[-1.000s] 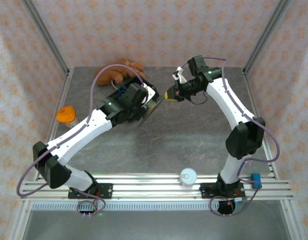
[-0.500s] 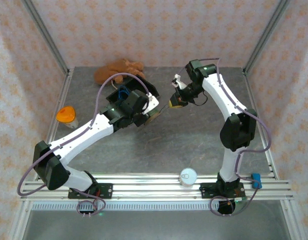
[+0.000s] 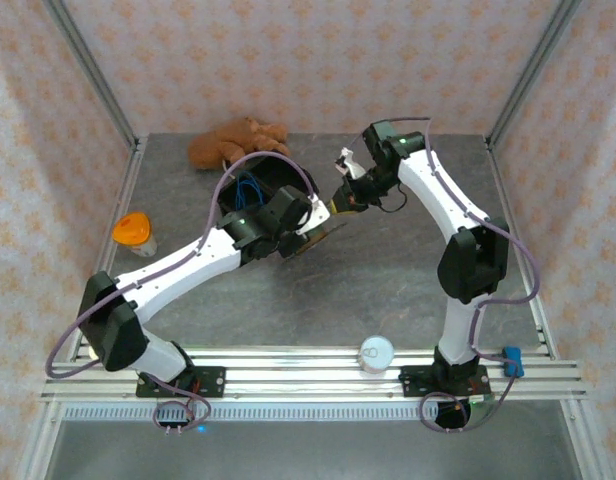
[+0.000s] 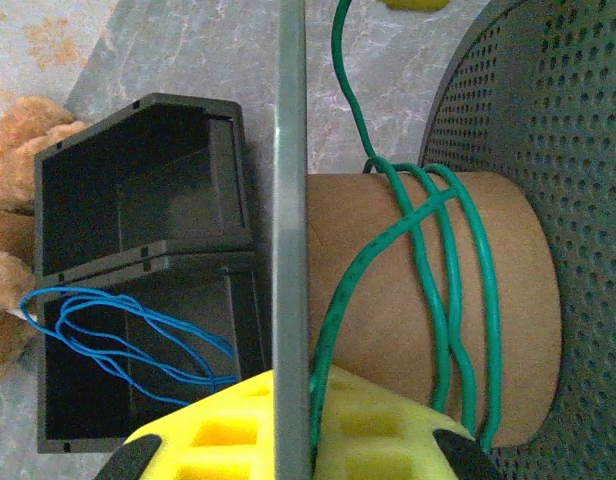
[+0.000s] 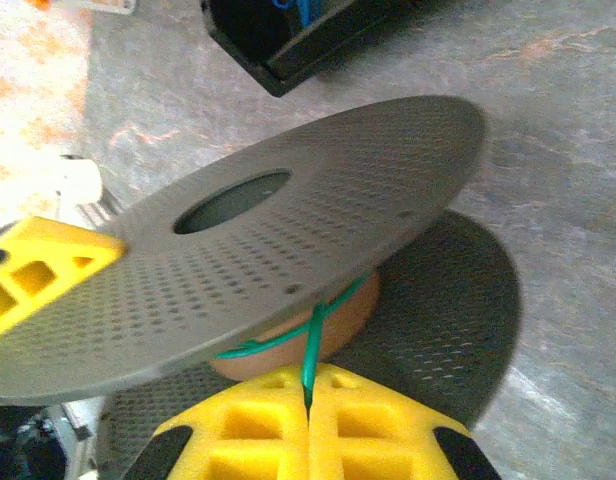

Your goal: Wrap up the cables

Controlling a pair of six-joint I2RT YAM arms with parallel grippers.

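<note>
While left gripper [image 4: 293,420] clamps the grey spool [image 5: 318,200] flange, green cable [image 4: 420,205] rings the cardboard core [image 4: 523,300] crosswise (several turns). Its free strand runs straight to right gripper [image 5: 308,385], pinched shut. Looped blue cable [image 4: 128,345] lies in black bin [image 4: 148,262], near bench [image 3: 388,290] far edge.

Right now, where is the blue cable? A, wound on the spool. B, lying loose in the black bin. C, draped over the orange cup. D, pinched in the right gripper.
B: the blue cable sits in loose loops inside the black bin, while the green cable is the one wound on the spool.
</note>
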